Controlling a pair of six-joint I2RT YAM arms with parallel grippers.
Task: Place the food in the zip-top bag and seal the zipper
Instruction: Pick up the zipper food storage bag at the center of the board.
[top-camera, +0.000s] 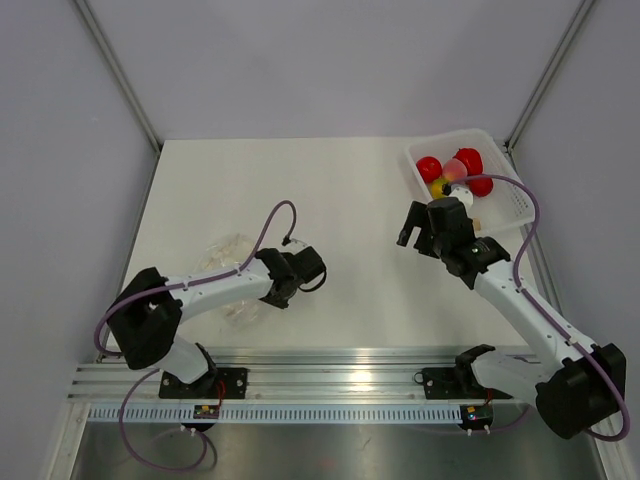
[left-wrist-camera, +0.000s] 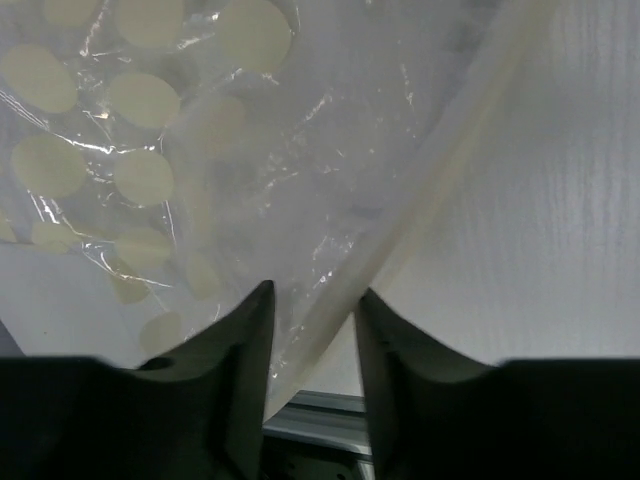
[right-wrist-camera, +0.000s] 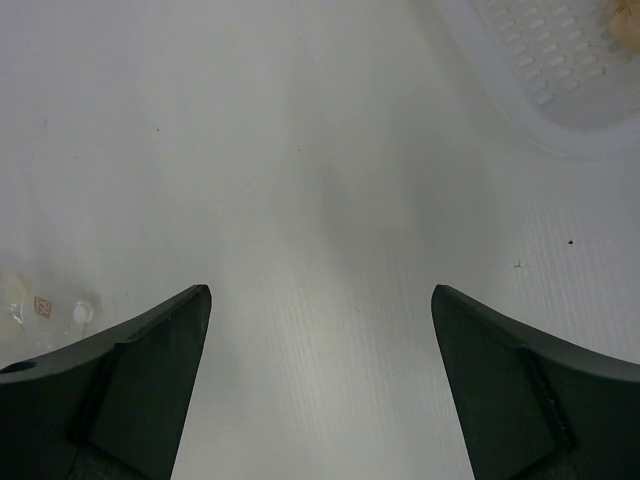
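The zip-top bag (top-camera: 228, 258), clear with white dots, lies crumpled on the table at the near left. My left gripper (top-camera: 263, 297) is at its right edge. In the left wrist view the dotted bag (left-wrist-camera: 150, 150) fills the upper left. Its zipper (left-wrist-camera: 450, 170) runs diagonally down into the narrow gap of my left gripper (left-wrist-camera: 313, 295), whose jaws stand a little apart. The food (top-camera: 455, 172), red balls and a yellow one, sits in the white tray (top-camera: 515, 205) at the far right. My right gripper (top-camera: 415, 232) hovers wide open left of the tray and holds nothing.
The white tray's slotted corner (right-wrist-camera: 560, 90) shows at the upper right of the right wrist view, with bare table under the right gripper (right-wrist-camera: 320, 290). An aluminium rail (top-camera: 330, 385) runs along the near table edge. Grey walls enclose the table on three sides.
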